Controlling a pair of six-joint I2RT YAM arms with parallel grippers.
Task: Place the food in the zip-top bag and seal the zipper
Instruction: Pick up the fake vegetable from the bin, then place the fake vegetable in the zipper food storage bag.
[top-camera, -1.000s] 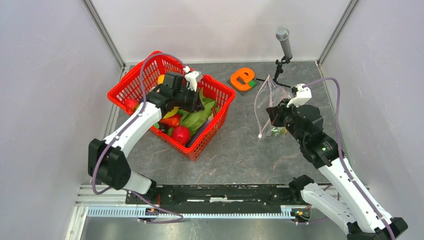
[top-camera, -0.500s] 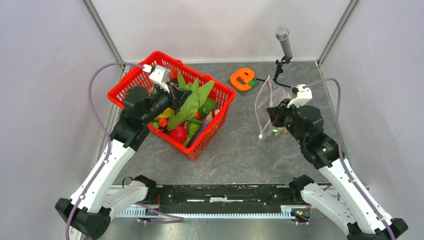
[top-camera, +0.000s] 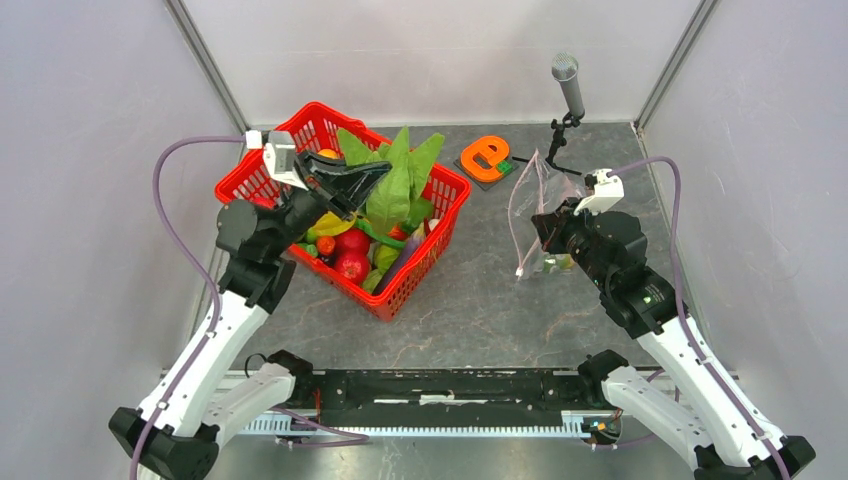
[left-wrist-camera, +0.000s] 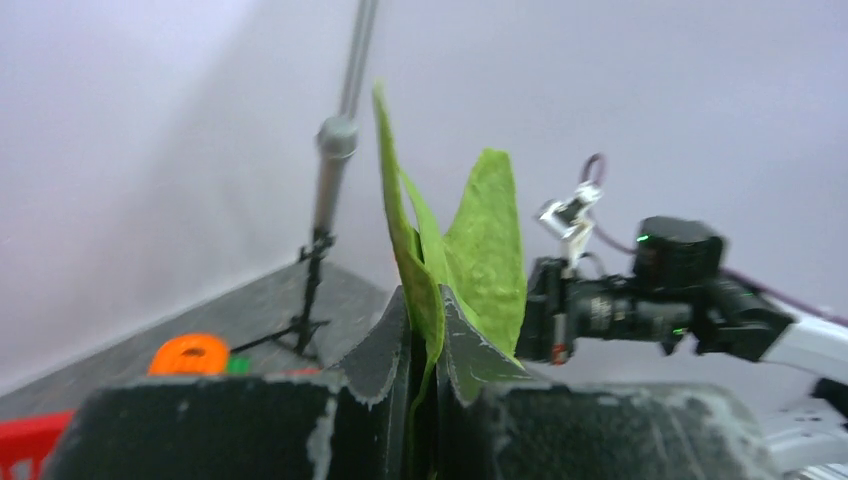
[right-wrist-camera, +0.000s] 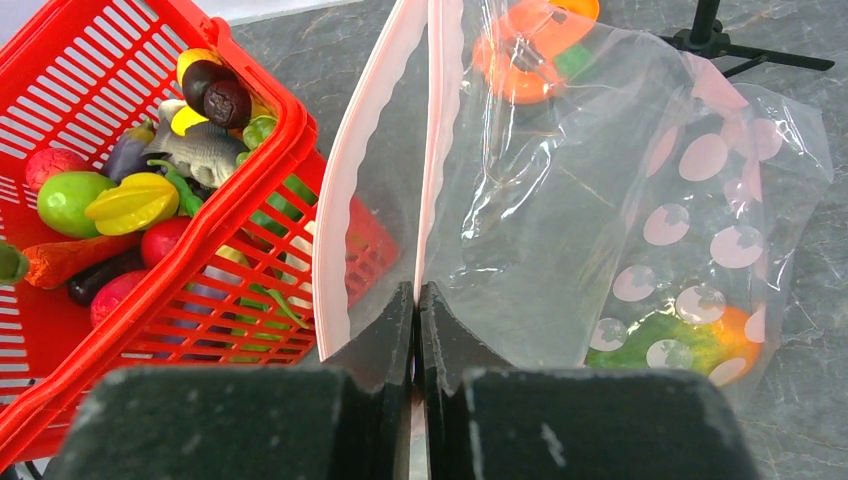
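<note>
Green floppy toy leaf pinched tight in left end effector, high above red mesh basket. Right end effector clamped on pale zipper strip of clear dotted plastic bag, mouth open. Step now: carrying leaf over. Next: aim leaf into that gap.

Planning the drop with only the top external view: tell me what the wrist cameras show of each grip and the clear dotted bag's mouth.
Observer: The left gripper is shut low on the large floppy green leafy vegetable; its leaves stick out past the jaws.
Operator: Now the right side.
Observer: The right gripper is shut on one side of the pale pinkish zipper strip of the clear dotted zip-top bag; the other side curves away towards the red mesh basket, so the mouth gapes.
Operator: Report the contents.
Observer: A green piece and a small orange fruit lie in the bag's far corner.
</note>
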